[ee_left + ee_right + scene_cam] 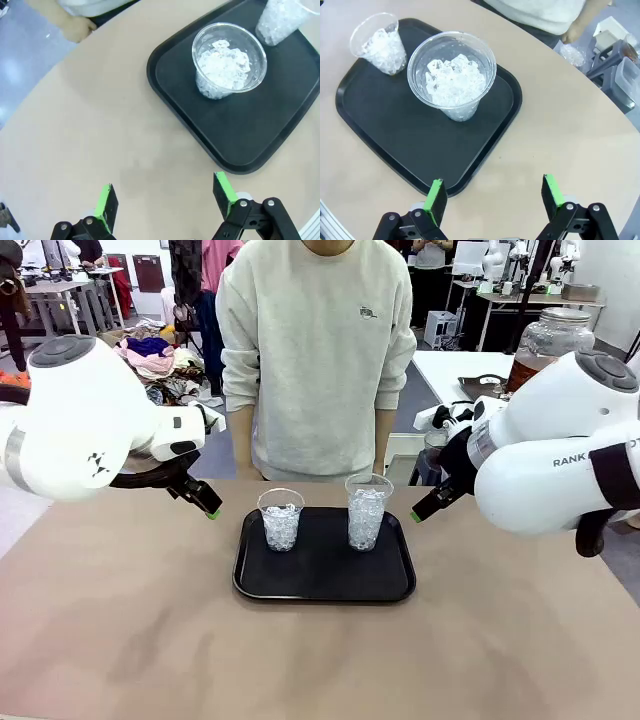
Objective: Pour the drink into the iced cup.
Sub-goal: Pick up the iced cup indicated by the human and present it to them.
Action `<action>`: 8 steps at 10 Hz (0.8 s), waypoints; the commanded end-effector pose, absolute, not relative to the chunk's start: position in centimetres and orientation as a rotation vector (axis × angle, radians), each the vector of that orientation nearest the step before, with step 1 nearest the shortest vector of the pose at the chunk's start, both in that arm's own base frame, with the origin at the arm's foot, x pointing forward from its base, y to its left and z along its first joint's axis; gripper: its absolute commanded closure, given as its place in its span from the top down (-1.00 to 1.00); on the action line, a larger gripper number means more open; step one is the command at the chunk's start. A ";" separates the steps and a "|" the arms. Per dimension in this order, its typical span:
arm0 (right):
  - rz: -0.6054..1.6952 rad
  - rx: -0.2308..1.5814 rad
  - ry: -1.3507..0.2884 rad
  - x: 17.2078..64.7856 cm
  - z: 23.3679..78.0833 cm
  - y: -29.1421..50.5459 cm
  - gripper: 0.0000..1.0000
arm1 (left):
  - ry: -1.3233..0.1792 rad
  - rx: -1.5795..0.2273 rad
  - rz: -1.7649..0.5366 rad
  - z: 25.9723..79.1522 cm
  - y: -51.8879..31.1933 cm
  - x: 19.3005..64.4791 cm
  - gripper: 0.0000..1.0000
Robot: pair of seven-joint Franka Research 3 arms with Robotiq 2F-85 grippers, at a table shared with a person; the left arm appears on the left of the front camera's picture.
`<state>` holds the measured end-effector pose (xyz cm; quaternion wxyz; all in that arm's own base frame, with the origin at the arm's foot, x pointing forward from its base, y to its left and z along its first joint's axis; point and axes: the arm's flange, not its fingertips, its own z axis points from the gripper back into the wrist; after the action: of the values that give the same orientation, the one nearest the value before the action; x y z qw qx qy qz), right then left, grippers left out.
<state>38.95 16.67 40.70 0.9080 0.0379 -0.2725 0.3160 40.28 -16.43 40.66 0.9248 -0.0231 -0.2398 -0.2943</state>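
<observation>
Two clear plastic cups filled with ice stand on a black tray [325, 585]: a short cup [281, 520] on the left and a taller cup [367, 512] on the right. My left gripper [207, 506] hovers left of the tray; my right gripper [424, 508] hovers to its right. In the left wrist view the left gripper [165, 197] is open above bare table, the short cup [229, 60] ahead. The right gripper [494, 196] is open at the tray's edge [485, 150], facing the taller cup [452, 80]. The amber drink [525, 368] sits in a glass dispenser jar [553, 335] far back right.
A person in a pale sweatshirt [310, 350] stands at the table's far side, arms down, a hand [75, 27] near the table edge. A white side table [450, 370] holds the jar. The tan tabletop [300, 660] lies open in front of the tray.
</observation>
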 end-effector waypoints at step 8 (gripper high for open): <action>0.650 0.078 -0.563 38.9 40.7 16.4 1.00 | -0.491 -0.047 -0.603 40.6 -16.2 40.1 1.00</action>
<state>38.95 16.67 40.70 0.9080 0.0379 -0.2725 0.3160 40.28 -16.43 40.66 0.9248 -0.0231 -0.2398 -0.2943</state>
